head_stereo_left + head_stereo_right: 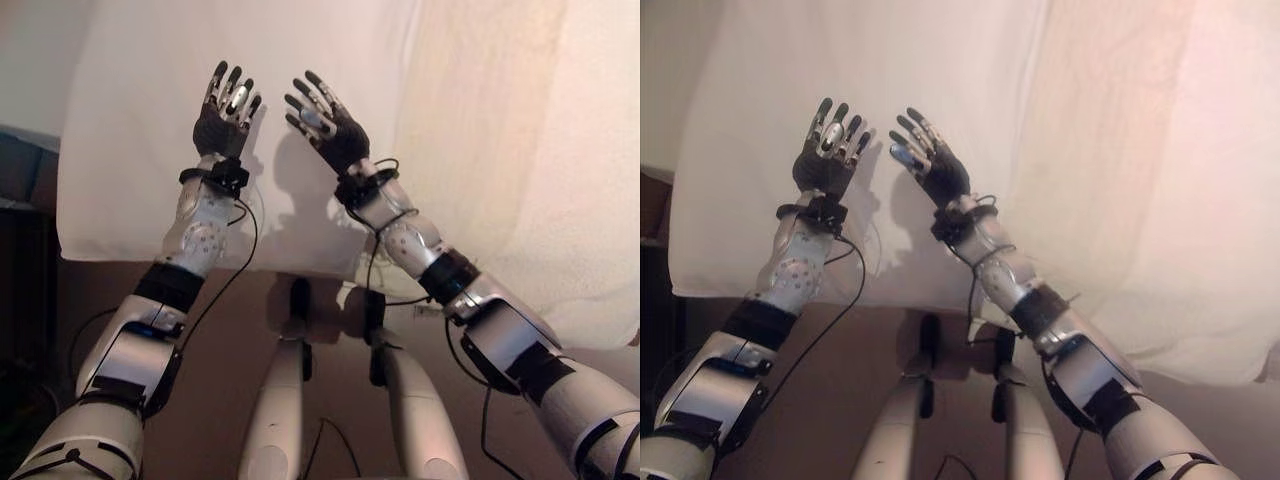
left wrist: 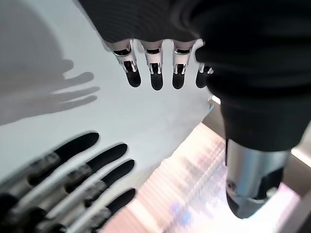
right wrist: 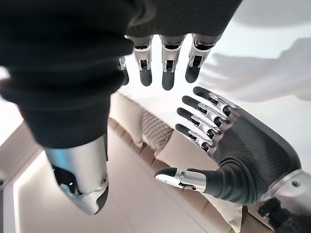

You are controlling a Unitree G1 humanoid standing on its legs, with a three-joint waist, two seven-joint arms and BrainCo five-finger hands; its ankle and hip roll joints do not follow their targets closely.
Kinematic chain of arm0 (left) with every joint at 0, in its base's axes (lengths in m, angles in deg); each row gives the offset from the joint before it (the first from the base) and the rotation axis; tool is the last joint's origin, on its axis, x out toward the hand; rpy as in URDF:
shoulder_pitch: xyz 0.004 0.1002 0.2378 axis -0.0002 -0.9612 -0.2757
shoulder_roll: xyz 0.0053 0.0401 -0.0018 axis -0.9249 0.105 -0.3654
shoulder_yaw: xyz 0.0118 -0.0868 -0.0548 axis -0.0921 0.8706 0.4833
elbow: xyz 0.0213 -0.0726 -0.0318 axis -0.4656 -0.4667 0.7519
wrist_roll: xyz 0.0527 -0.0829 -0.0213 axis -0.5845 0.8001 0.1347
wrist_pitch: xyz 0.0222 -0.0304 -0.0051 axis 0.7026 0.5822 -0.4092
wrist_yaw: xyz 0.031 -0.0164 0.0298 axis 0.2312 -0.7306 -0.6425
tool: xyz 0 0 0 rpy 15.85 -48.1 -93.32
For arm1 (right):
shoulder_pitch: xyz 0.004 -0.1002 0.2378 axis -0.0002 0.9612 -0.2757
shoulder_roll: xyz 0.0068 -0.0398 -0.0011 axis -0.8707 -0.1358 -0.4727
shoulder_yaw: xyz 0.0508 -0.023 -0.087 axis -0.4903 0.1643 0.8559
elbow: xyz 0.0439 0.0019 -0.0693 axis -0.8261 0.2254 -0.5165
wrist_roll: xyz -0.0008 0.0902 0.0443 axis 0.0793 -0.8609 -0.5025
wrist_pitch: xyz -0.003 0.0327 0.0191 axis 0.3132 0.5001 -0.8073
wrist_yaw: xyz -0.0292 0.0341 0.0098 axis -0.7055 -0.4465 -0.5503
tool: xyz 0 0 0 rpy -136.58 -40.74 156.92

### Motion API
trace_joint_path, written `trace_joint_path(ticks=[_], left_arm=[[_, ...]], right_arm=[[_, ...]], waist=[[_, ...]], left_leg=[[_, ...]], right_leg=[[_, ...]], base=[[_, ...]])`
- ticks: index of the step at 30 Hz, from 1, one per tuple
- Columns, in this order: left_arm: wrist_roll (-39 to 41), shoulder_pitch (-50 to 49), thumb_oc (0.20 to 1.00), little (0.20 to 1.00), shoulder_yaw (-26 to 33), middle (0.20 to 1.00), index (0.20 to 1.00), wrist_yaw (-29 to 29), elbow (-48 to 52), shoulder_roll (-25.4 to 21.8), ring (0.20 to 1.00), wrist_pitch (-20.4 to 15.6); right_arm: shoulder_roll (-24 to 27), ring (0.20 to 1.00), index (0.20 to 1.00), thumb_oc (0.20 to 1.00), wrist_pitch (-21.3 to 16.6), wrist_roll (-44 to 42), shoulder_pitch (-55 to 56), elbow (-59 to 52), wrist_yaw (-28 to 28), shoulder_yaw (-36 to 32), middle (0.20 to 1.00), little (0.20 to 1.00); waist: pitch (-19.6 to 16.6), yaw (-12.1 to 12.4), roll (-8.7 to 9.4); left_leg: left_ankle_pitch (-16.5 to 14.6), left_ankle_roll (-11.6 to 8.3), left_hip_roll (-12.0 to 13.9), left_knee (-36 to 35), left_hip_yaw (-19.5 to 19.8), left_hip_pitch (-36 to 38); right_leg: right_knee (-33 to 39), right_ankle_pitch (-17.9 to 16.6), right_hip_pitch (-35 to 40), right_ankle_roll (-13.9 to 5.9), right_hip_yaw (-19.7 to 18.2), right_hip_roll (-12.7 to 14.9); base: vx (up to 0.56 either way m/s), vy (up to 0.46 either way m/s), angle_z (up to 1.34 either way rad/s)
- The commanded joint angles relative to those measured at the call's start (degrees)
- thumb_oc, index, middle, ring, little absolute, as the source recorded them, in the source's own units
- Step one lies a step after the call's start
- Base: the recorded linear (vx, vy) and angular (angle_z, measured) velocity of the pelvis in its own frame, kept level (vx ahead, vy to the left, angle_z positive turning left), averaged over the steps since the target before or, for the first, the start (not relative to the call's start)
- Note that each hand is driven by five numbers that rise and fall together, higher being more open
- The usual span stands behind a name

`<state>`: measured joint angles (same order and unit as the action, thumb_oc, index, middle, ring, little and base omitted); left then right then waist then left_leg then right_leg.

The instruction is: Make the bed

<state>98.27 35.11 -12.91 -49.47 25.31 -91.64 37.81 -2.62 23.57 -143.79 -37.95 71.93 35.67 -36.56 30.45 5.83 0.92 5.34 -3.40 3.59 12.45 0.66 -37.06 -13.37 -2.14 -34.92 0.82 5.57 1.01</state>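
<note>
Above white sheet (image 1: 150, 120), left robot hand (image 1: 222, 118) and right robot hand (image 1: 330, 125) hover open.

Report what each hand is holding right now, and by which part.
Nothing is held. The left hand and the right hand are both open with straight fingers, raised above the white fabric bed sheet, gripping no part of it.

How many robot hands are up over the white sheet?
2. The left robot hand is raised above the white sheet with straight fingers. The right robot hand is close beside it, also open, holding nothing.
</note>
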Motion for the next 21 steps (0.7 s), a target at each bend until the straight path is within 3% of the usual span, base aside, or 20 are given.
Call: trace_joint_path(ticks=[1, 3, 12, 21], left_arm=[[-0.62, 6.34, 1.000, 1.000, 1.22, 1.000, 1.000, -1.59, 0.09, -1.98, 1.000, -4.16], [-2.13, 7.57, 1.000, 1.000, 1.22, 1.000, 1.000, -3.66, -3.15, -1.72, 1.000, -4.56], [-5.35, 12.35, 1.000, 1.000, 2.01, 1.000, 1.000, -11.27, -13.13, -2.23, 1.000, -5.13], [-11.03, 8.05, 1.000, 1.000, 4.16, 1.000, 1.000, -16.56, -16.31, -4.98, 1.000, -3.64]], right_arm=[[-3.60, 1.000, 1.000, 1.000, -4.32, -3.54, -3.72, -0.70, -1.42, -3.35, 1.000, 1.000], [-3.93, 1.000, 1.000, 1.000, -4.90, -4.65, -4.91, 3.24, -3.77, -4.34, 1.000, 1.000], [-2.07, 1.000, 1.000, 1.000, -3.80, -2.24, -6.78, 15.11, -13.44, -5.73, 1.000, 1.000], [-0.68, 1.000, 1.000, 1.000, -4.21, 5.31, -1.07, 14.85, -19.63, -8.31, 1.000, 1.000]], waist=[[-0.65, 1.52, 2.71], [-0.65, 2.14, 2.81], [-0.65, 2.56, 2.81], [-0.65, 1.27, 2.52]], left_leg=[[-4.48, 1.69, -4.81, 3.99, -3.06, -3.58], [-6.52, 1.06, -4.82, 4.67, -2.23, -5.21], [-8.12, -0.09, -5.21, 7.82, -1.58, -12.74], [-8.26, 0.19, -5.59, 7.73, -1.74, -14.96]], right_leg=[[4.79, -1.03, 3.35, -7.32, 2.44, 2.56], [5.86, -0.76, 2.61, -7.98, 3.03, 2.37], [7.60, -1.62, -2.13, -8.15, 5.71, 2.36], [7.90, -1.95, -4.34, -8.11, 6.49, 2.68]], base=[[0.11, -0.018, 0.05], [0.09, -0.006, 0.04], [0.04, 0.007, 0.15], [0.03, 0.032, 0.03]])
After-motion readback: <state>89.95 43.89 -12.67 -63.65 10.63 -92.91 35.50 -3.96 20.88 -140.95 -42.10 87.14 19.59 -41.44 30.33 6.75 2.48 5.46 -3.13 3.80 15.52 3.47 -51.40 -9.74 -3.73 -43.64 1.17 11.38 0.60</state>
